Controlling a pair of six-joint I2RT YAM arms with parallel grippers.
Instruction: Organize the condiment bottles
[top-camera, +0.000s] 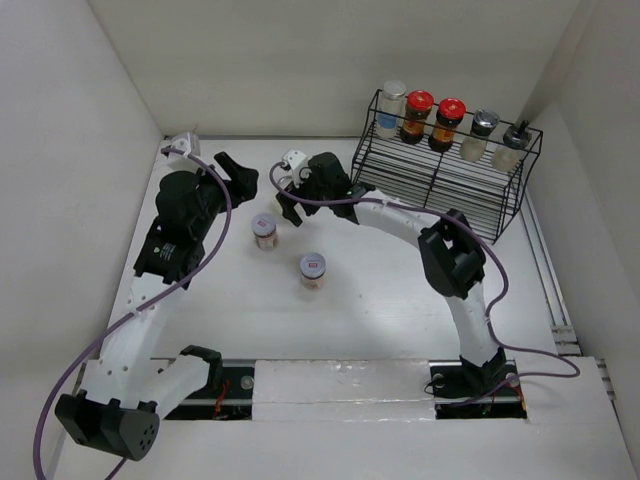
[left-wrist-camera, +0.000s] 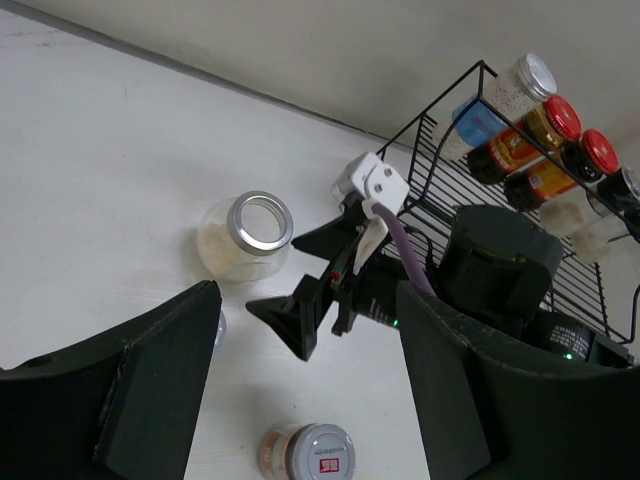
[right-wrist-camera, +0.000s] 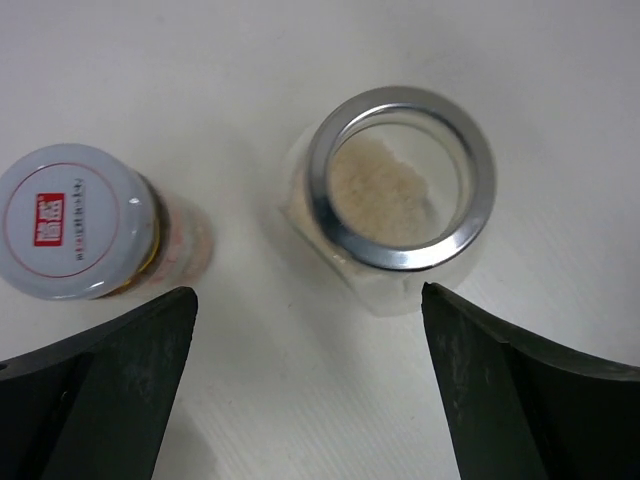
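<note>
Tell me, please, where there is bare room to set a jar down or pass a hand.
Bare table lies right of the white-lidded jar, up to the right arm, and the rack's lower tiers look free. It is crowded around the silver-lidded jar, flanked by the left tool and right tool; five bottles fill the rack's top row.

Five bottles (top-camera: 447, 122) along wire rack (top-camera: 440, 185) top shelf; three jars (top-camera: 264, 231) (top-camera: 313, 270) on table (top-camera: 380, 310); right jaws just beside farthest jar.
</note>
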